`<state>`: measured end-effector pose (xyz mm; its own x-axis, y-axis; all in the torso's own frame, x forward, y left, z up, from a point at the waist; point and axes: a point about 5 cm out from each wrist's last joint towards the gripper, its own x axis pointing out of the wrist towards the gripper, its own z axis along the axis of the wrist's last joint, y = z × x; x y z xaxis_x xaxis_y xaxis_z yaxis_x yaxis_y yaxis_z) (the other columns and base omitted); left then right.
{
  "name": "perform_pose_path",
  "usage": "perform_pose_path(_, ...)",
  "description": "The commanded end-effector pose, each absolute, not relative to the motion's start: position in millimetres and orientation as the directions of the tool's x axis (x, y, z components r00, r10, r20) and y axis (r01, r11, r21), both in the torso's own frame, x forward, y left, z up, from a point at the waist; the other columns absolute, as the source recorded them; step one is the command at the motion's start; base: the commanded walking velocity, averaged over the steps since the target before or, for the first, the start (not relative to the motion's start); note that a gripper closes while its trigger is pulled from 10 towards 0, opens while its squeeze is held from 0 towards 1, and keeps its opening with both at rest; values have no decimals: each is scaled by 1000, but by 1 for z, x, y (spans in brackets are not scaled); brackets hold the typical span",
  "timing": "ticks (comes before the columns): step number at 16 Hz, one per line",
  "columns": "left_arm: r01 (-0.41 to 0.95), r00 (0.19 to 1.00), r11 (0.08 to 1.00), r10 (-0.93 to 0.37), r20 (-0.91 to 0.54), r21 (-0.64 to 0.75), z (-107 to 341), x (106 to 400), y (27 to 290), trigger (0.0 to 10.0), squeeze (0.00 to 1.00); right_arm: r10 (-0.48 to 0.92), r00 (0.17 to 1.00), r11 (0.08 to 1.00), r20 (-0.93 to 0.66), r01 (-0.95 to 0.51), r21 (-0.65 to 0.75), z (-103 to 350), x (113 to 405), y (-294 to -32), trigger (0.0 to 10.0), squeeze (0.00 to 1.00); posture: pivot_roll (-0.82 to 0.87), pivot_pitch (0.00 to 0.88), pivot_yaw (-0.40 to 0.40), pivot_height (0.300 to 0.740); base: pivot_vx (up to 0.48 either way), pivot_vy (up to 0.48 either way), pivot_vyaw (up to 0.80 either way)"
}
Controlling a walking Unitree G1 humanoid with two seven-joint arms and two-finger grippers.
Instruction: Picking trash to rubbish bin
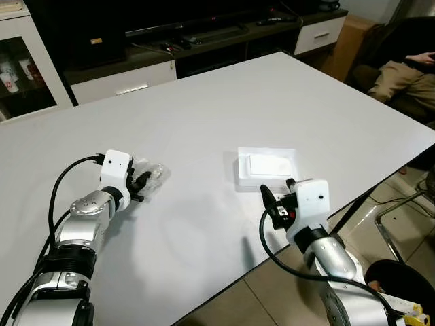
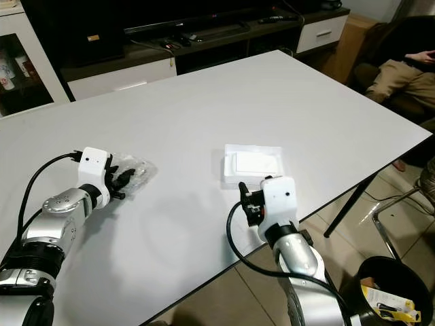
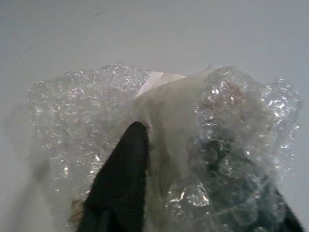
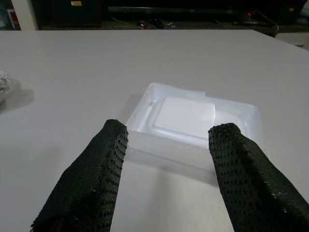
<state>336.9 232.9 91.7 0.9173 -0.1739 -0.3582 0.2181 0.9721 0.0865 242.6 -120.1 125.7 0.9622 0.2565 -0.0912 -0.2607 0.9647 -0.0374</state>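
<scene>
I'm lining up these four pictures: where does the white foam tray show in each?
Left eye: white foam tray right of centre, just ahead of the right gripper.
Right eye: centre.
Left wrist: not in it.
Right wrist: centre, beyond the open fingers.
Shared landmark: white table.

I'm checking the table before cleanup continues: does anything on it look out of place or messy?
Two bits of litter sit on the white table: a crumpled bubble wrap at the left pincer, one finger under the film, and a white foam tray with a flat white piece inside, lying slightly askew, before the open right pincer. Nothing looks spilled.
</scene>
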Motion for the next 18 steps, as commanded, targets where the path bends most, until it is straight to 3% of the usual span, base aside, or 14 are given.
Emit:
perform_pose_path(1, 217, 907, 973, -172, -385, 75, 86, 332, 235, 0, 0, 272, 958, 961, -93, -275, -26, 126, 245, -118, 10000, 0, 51, 12, -10, 740, 0, 0, 0)
perform_pose_path(4, 192, 936, 980, -166, -311, 57, 101, 333, 238, 0, 0, 281, 957, 958, -68, -284, -47, 130, 259, -119, 10000, 0, 55, 9, -8, 740, 0, 0, 0)
perform_pose_path(7, 162, 964, 985, -145, -223, 59, 123, 323, 247, 0, 0, 227, 965, 964, -130, -242, -110, 122, 300, -128, 10000, 0, 52, 9, 5, 740, 0, 0, 0)
perform_pose_path(8, 152, 971, 986, -138, -194, 63, 132, 318, 249, 0, 0, 212, 966, 970, -149, -226, -86, 121, 316, -132, 10000, 620, 55, 12, 7, 740, 0, 0, 0)
perform_pose_path(9, 141, 978, 988, -129, -167, 65, 142, 312, 252, 0, 0, 227, 963, 970, -143, -237, -52, 124, 330, -131, 10000, 1000, 65, 9, 8, 740, 0, 0, 0)
perform_pose_path(14, 148, 985, 986, -141, -95, 76, 177, 294, 245, 0, 0, 190, 971, 976, -148, -203, -78, 139, 368, -143, 10000, 1000, 126, 9, -25, 740, 0, 0, 0)
perform_pose_path(18, 189, 977, 980, -182, -109, 58, 186, 277, 234, 0, 0, 13, 980, 999, -198, -19, -27, 137, 377, -186, 10000, 1000, 137, 10, -30, 740, 0, 0, 0)
